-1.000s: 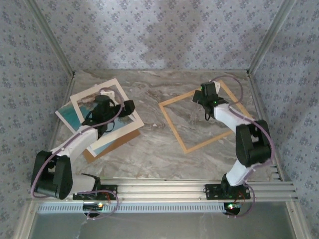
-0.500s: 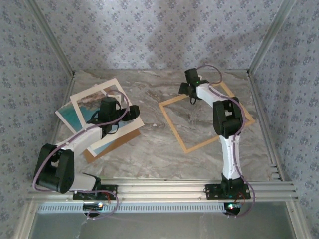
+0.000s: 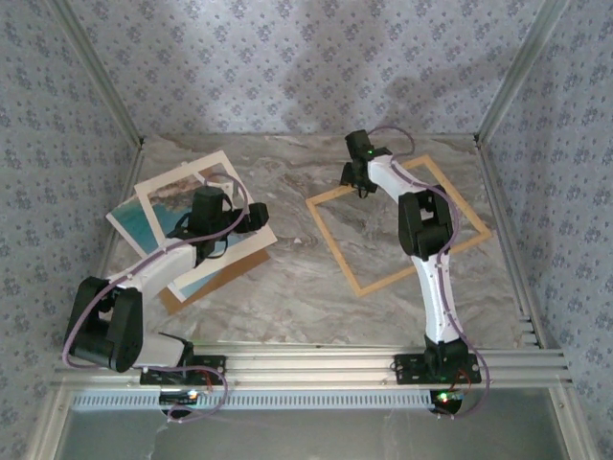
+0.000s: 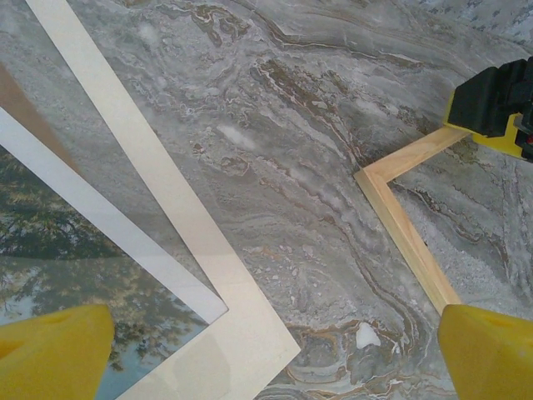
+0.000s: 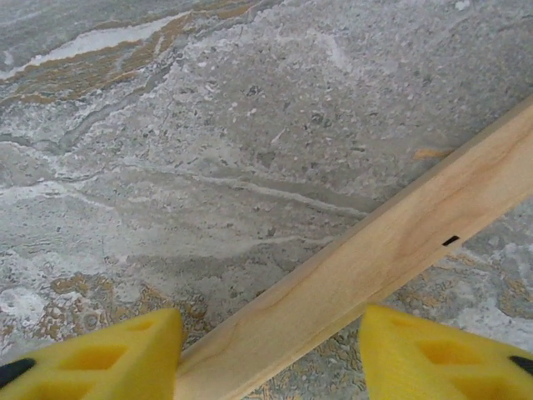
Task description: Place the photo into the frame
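Right wrist view: the right end effector (image 5: 266,354) straddles one rail of the thin rectangular light-tan wooden frame (image 5: 375,242), fingers (image 5: 92,354) close against both edges; whether it clamps cannot be told. Step in hand, judged: securing the frame, whose opening encloses only bare marble table (image 3: 369,240). The rectangular seaside paper photo (image 4: 50,250) lies well apart under a cream-white card mat (image 4: 166,192), below the wide, unladen left end effector (image 4: 266,358); next it needs freeing from that mat.

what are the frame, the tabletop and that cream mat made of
Frame: looks like light unpainted wood, matte, with visible grain streaks. Tabletop: grey-brown veined marble look, possibly real stone or a printed surface. Mat: probably smooth cream card, flat, thin and unmarked.
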